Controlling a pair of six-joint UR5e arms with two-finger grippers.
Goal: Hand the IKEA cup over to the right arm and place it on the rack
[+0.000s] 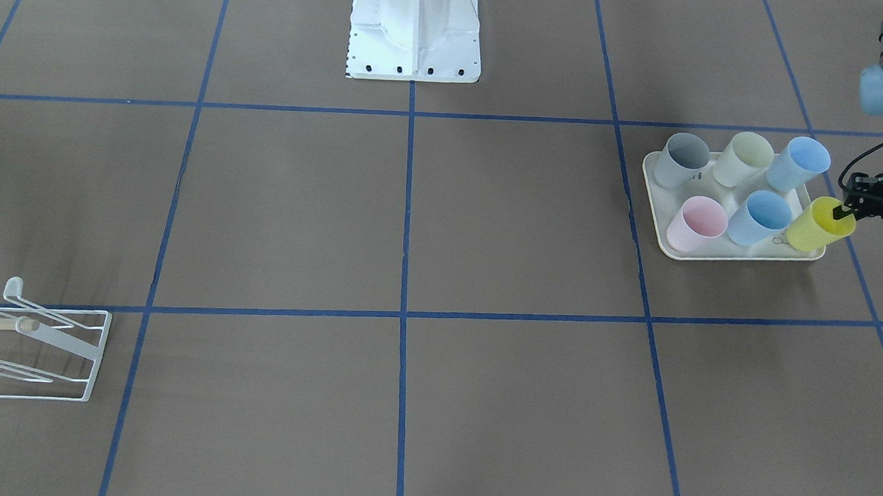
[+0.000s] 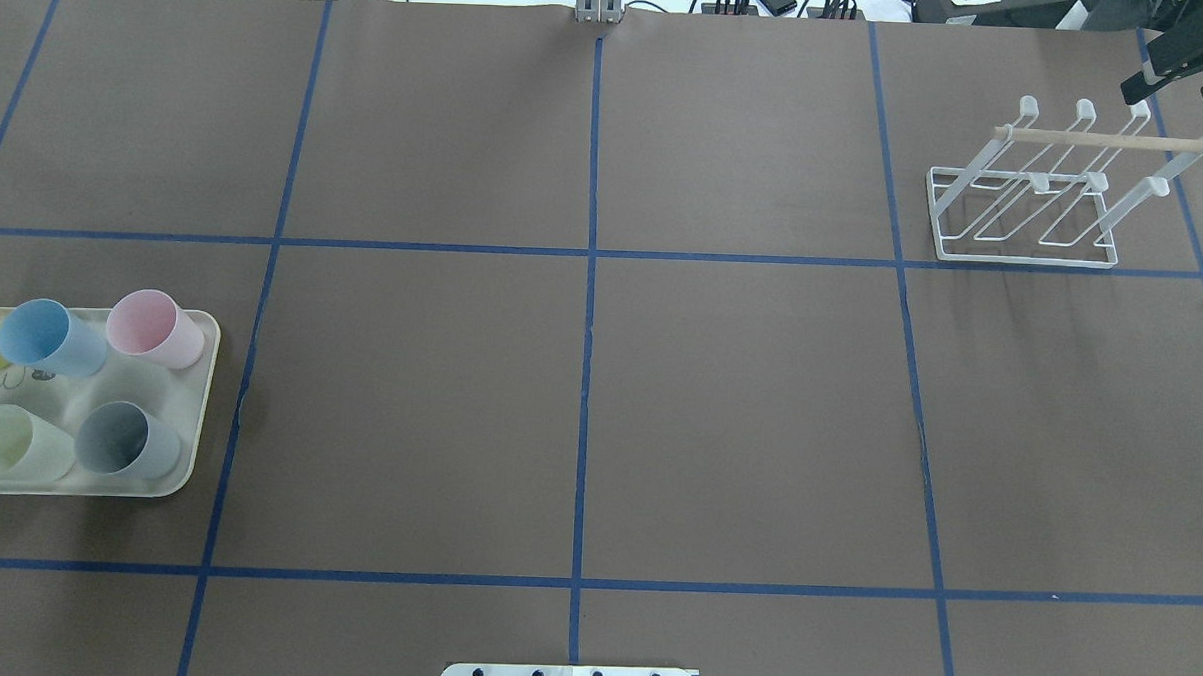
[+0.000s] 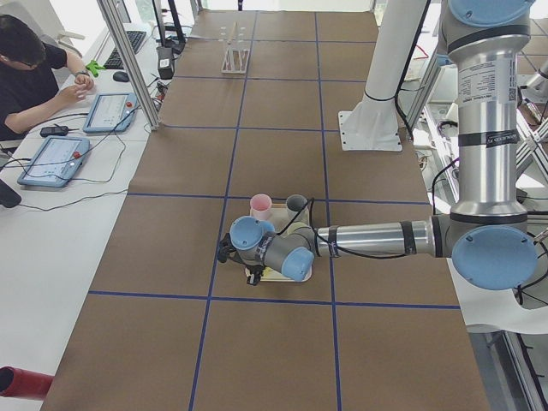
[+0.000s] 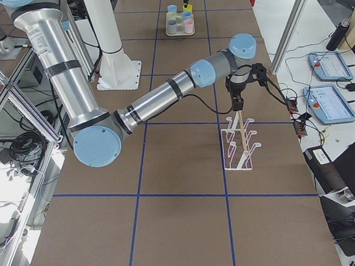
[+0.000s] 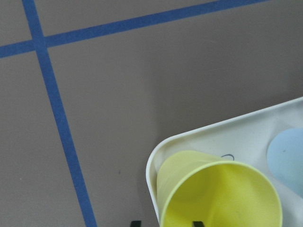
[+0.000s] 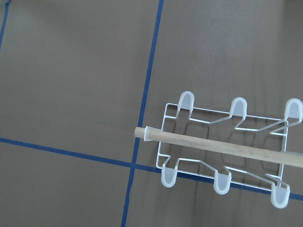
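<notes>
Left end effector (image 1: 842,211) straddles the rim of the yellow cup (image 1: 817,226), one finger (image 5: 198,223) inside and one outside, and is mostly shut, still closing. That cup stands at a corner of the tray (image 1: 736,254), just beside a blue cup (image 1: 759,218). A pinch on thin wall alone could tip the cup, let it slip, or drag the tray across the desk (image 1: 488,220). Right end effector (image 2: 1186,68) hangs over the rack (image 2: 1099,141), apparently released and empty, well apart from the cup; a skewed grasp would likely spoil the handover.

Silver black-banded arm tubes (image 4: 157,100), pale blue joint caps (image 4: 98,146), white bolted pedestal (image 1: 415,27).
</notes>
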